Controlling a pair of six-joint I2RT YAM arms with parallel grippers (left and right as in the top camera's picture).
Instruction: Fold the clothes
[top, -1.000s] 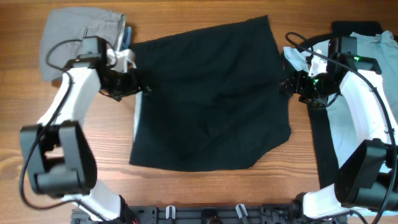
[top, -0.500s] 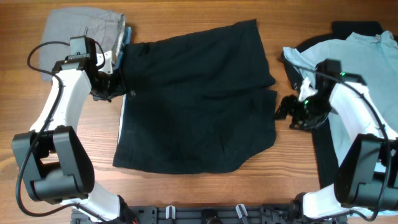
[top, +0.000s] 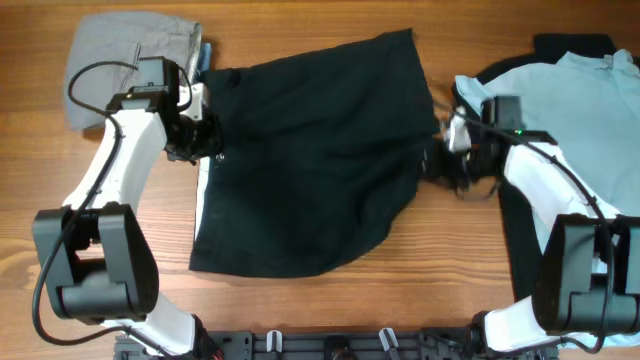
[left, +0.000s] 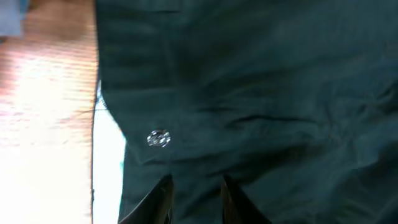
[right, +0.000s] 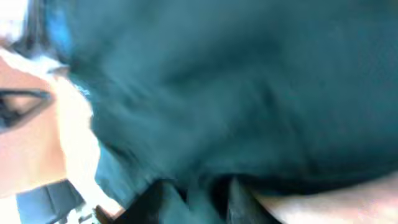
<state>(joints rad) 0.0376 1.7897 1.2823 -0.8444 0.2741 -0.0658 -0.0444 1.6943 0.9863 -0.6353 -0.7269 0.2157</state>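
Observation:
The large black garment lies spread in the middle of the table, with a strip of whitish lining showing along its left edge. My left gripper hovers over that left edge. In the left wrist view its gripper stands slightly open above flat black cloth, just below a metal button. My right gripper is at the garment's right edge. The right wrist view is blurred, but a bunch of black cloth sits between the fingers of the right gripper.
Grey trousers lie folded at the back left corner. A light-blue T-shirt is spread at the right, on top of a dark cloth. Bare wooden table runs along the front edge.
My right gripper moved left onto the black garment's right edge and partly closed; the garment's lower right corner drew inward. My left arm stayed almost in place over the left edge.

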